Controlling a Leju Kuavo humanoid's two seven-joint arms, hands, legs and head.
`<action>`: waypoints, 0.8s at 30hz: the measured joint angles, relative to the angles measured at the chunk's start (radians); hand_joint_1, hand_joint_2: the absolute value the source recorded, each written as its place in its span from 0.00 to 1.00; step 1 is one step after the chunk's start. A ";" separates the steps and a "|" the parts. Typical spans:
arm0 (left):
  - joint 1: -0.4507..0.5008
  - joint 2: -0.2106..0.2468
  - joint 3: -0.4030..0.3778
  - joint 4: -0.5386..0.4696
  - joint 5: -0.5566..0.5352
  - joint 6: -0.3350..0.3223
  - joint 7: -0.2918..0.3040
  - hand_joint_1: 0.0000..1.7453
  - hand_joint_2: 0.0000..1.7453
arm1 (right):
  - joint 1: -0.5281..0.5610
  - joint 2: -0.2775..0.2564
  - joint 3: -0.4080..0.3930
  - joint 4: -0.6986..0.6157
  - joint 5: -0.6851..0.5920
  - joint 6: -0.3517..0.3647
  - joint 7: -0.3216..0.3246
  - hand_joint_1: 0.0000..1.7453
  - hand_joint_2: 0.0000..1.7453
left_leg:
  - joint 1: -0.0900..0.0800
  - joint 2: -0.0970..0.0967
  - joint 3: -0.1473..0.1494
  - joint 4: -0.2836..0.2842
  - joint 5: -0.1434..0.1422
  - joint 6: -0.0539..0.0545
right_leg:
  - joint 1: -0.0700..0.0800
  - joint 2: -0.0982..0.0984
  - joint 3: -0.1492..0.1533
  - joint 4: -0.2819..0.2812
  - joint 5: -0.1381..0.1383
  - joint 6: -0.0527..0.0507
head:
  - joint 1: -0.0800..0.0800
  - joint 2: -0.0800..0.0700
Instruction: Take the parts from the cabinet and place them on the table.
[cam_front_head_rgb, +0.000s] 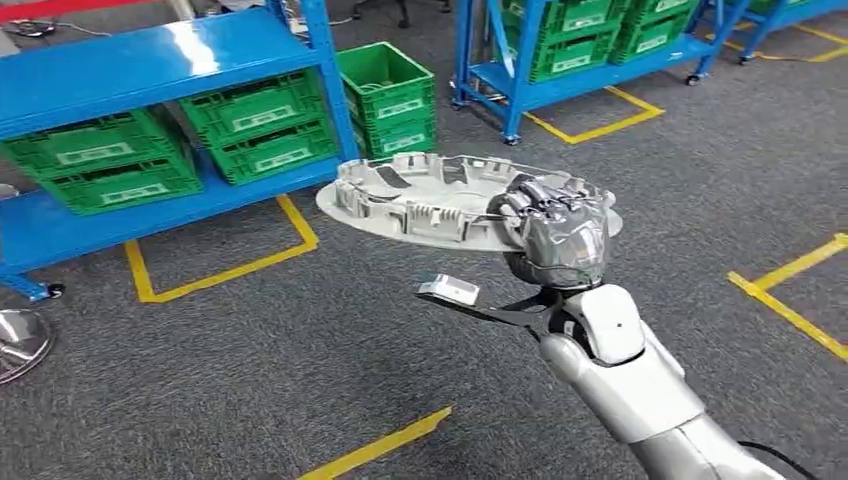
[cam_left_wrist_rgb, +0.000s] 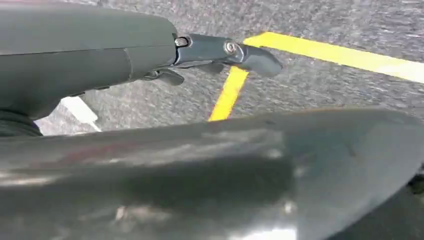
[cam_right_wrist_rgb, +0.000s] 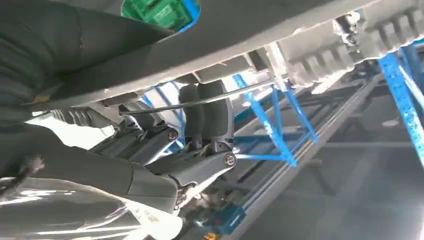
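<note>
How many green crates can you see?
About 8, maybe more hidden. Two crates sit stacked on the blue rack's left, two beside them, two on the floor, and at least two on the far rack.

White labels sit on the green crates (cam_front_head_rgb: 262, 122) in the blue rack (cam_front_head_rgb: 150, 60), but their print is too small to read.

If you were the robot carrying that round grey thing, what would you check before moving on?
1. Right hand grips the hubcap: ok, fingers wrapped over its rim.
2. Hubcap level: ok, roughly flat.
3. Clear of the blue shelf and green crates: ok, apart.
4. Table to put it on: cannot tell.
5. Left hand free: cannot tell; a grey disc lies close beside it.
6. Carpet ahead: ok.
</note>
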 joint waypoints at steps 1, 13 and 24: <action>-0.001 -0.004 -0.001 0.000 0.000 0.000 0.000 0.00 0.00 | 0.001 0.000 -0.002 0.000 0.000 0.000 0.000 1.00 1.00 | 0.007 0.015 0.004 -0.016 0.010 0.003 | 0.007 0.015 -0.003 -0.006 0.006 0.009 | 0.000 0.000; -0.003 -0.002 -0.005 0.000 0.000 -0.003 0.002 0.00 0.00 | -0.004 -0.002 -0.003 0.000 0.021 -0.001 0.005 1.00 1.00 | -0.009 0.177 -0.002 -0.014 0.013 -0.008 | 0.024 -0.201 0.044 -0.004 -0.042 -0.010 | 0.015 0.000; -0.002 -0.002 -0.019 0.000 0.000 -0.011 0.006 0.00 0.00 | 0.004 -0.004 -0.005 0.000 0.065 -0.004 0.026 1.00 1.00 | 0.001 0.075 -0.107 0.243 -0.090 -0.028 | 0.021 -0.074 0.028 -0.003 -0.022 -0.042 | 0.014 0.000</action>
